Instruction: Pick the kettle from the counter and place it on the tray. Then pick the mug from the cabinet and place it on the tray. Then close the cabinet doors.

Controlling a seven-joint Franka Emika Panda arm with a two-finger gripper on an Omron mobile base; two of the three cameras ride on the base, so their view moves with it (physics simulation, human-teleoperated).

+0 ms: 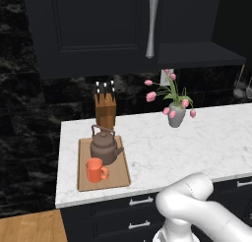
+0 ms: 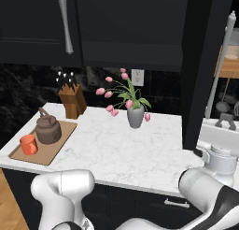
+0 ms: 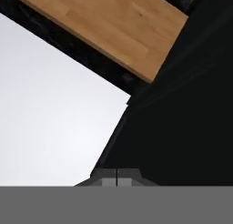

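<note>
The dark-brown kettle (image 1: 104, 146) (image 2: 48, 128) and the orange mug (image 1: 95, 170) (image 2: 28, 144) both stand on the wooden tray (image 1: 118, 179) (image 2: 42, 156) at the counter's (image 1: 162, 142) left end. The cabinet's left door (image 1: 98, 24) (image 2: 32, 23) is closed. Its right door (image 2: 205, 61) stands swung out, edge-on, showing the inner shelf (image 1: 197, 54). My wrist (image 2: 219, 164) is low beside that open door. In the hand view my gripper (image 3: 116, 178) is shut with nothing between its tips, close against a dark door panel (image 3: 182, 127).
A wooden knife block (image 1: 105, 110) stands behind the tray. A grey vase of pink tulips (image 1: 176, 113) (image 2: 135, 114) sits mid-counter near the wall. Dark drawers with silver handles (image 1: 141, 201) run below the worktop. Wooden floor (image 1: 29, 226) lies to the left.
</note>
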